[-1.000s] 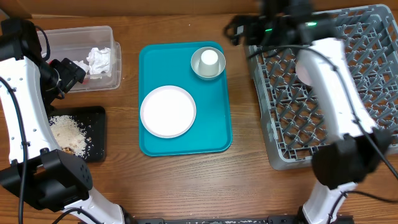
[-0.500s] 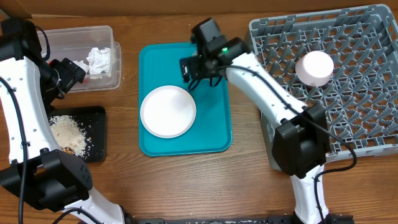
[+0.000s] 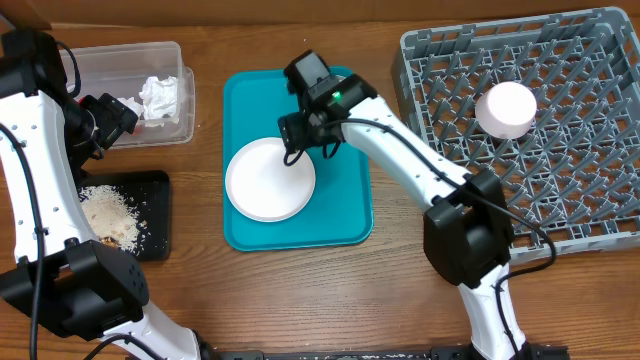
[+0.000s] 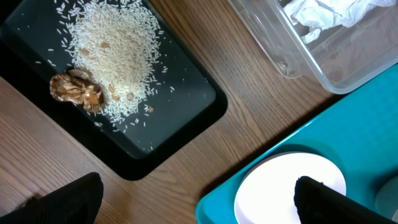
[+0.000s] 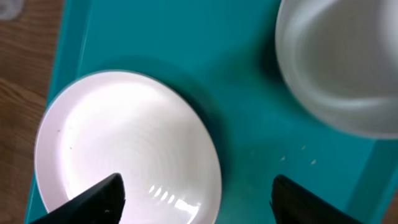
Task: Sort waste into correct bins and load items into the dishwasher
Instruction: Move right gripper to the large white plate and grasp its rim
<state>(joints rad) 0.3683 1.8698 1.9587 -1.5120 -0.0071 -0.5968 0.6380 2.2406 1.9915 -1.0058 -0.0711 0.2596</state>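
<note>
The right gripper (image 5: 198, 186) hangs with its jaws well apart and nothing between them, straddling the rim of the small white plate (image 3: 268, 182) on the side nearest the light grey bowl (image 5: 336, 62). In the right wrist view one finger stands over the plate and the other over bare teal tray (image 3: 345, 215). Its white arm stretches from the table's near edge up and across the tray, covering the bowl in the overhead view. The left gripper (image 4: 198, 183), also spread wide and empty, hovers by the front of the clear tub (image 3: 100, 60), above the gap between it and the black tray (image 3: 155, 195), with its arm rising along the table's left edge. A crumpled white napkin (image 3: 160, 97) lies in the tub; pale rice (image 3: 108, 212) and a brown food piece (image 4: 78, 90) lie on the black tray. On the other side, the grey dish rack (image 3: 560, 190) holds a round pale pinkish-white dish (image 3: 505, 108) among its pegs, though what kind of dish cannot be told. Everything rests on a wood-grain table (image 3: 300, 300)
</note>
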